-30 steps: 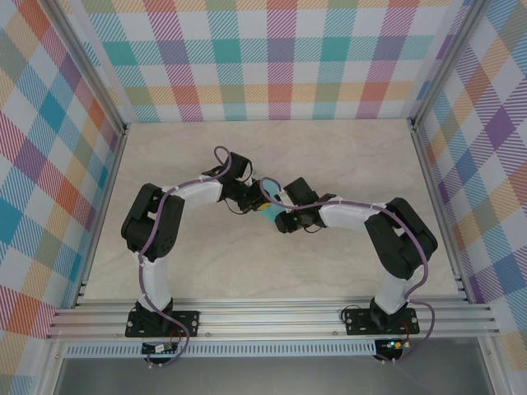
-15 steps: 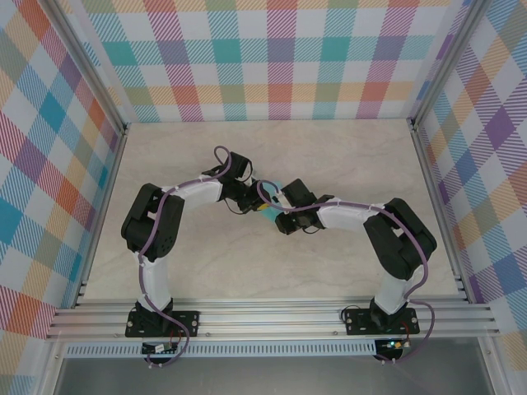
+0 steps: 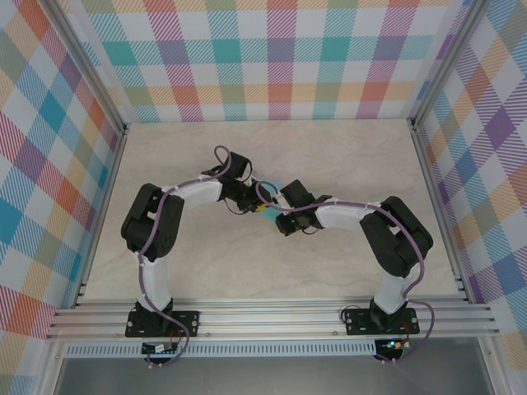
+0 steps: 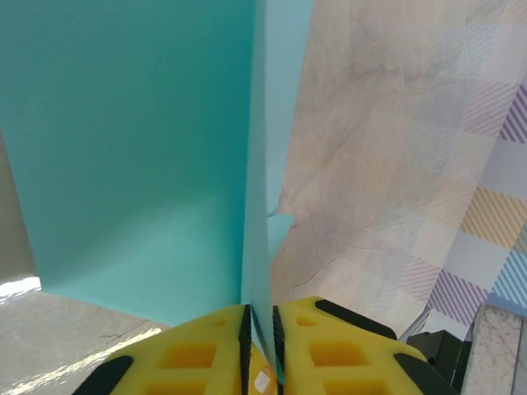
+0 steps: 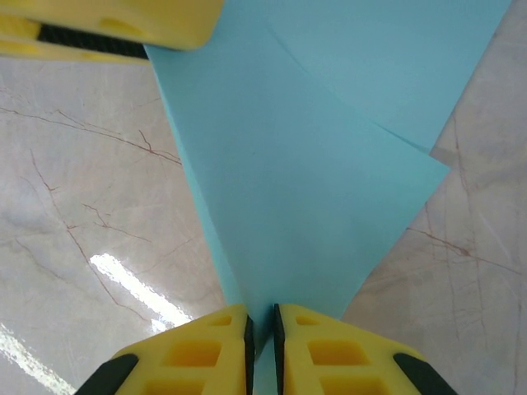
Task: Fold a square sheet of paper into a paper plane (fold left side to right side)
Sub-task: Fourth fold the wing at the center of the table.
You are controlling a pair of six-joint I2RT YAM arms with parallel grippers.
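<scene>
square sheet of paper [image 4: 132, 140], thin, limp and easily creased, held over the tabletop [image 5: 74, 189]; left end effector [image 4: 260, 325] and right end effector [image 5: 262, 325] each clenched on an edge; probably best gripped near edges, lightly.

There goes the right arm [image 3: 342, 216], on the move over this last second: the right gripper [image 5: 262, 319] stays about where it was, close to the left gripper [image 4: 259, 317]. The big elbow [image 3: 395, 234] swings in slightly to the left. From above, the turquoise sheet of paper [image 5: 305, 181] between the two grippers stays in view. A second ago a clear patch showed in the gap, and it still shows now.
</scene>
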